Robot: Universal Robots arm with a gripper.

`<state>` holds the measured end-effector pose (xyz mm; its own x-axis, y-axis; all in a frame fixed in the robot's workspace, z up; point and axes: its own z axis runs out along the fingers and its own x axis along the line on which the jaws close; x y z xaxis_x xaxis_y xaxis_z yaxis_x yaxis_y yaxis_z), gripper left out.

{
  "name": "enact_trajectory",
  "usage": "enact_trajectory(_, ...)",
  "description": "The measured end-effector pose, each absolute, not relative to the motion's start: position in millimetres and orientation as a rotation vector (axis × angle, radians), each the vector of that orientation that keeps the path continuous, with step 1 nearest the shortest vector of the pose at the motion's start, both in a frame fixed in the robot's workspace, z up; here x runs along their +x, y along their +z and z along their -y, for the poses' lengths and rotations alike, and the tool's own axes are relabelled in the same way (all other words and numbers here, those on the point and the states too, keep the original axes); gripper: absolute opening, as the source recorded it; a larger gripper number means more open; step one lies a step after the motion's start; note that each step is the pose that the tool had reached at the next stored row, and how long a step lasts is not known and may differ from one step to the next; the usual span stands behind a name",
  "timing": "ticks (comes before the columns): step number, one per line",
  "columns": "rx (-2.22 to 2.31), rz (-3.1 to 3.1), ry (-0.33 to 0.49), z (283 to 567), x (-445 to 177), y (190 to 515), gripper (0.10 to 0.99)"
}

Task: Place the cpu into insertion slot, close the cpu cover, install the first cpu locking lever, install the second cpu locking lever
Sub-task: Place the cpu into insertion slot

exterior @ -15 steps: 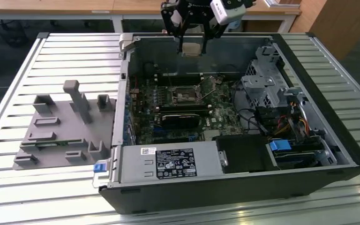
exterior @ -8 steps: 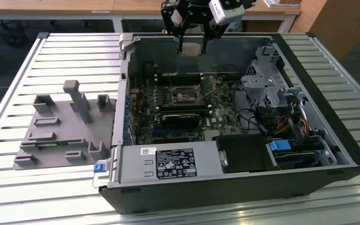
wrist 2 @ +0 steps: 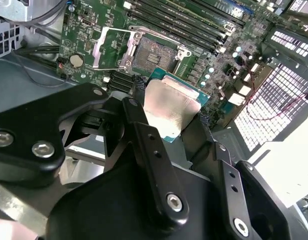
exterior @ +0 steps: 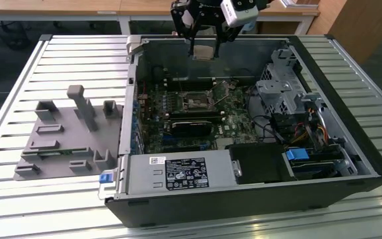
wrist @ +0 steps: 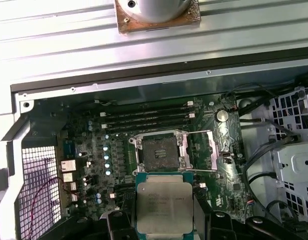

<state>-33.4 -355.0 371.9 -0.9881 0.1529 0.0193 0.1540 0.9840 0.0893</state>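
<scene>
Grey moulded fixture [exterior: 68, 134] lies on the slatted metal table [exterior: 18, 199] at the exterior view's left. Beside it stands the open computer case [exterior: 244, 204], its green motherboard [exterior: 177, 117] exposed. Near the board's middle the insertion slot [exterior: 196, 102] sits bare, and in the second wrist view the cpu cover [wrist 2: 110, 47] is swung open beside it. Over the case's far side hangs the gripper [exterior: 205, 50], its fingers clamped on two opposite edges of the cpu [exterior: 205, 54]. The chip's silver top shows in both wrist views, held clear of the slot. Toward the exterior view's right, a metal drive cage [exterior: 277, 94] sits inside the case.
</scene>
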Motion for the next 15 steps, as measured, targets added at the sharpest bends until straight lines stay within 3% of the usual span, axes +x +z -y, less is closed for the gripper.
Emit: enact_trajectory(15,-0.363,3.108,-0.142,355.0,-33.4,371.8,0.541)
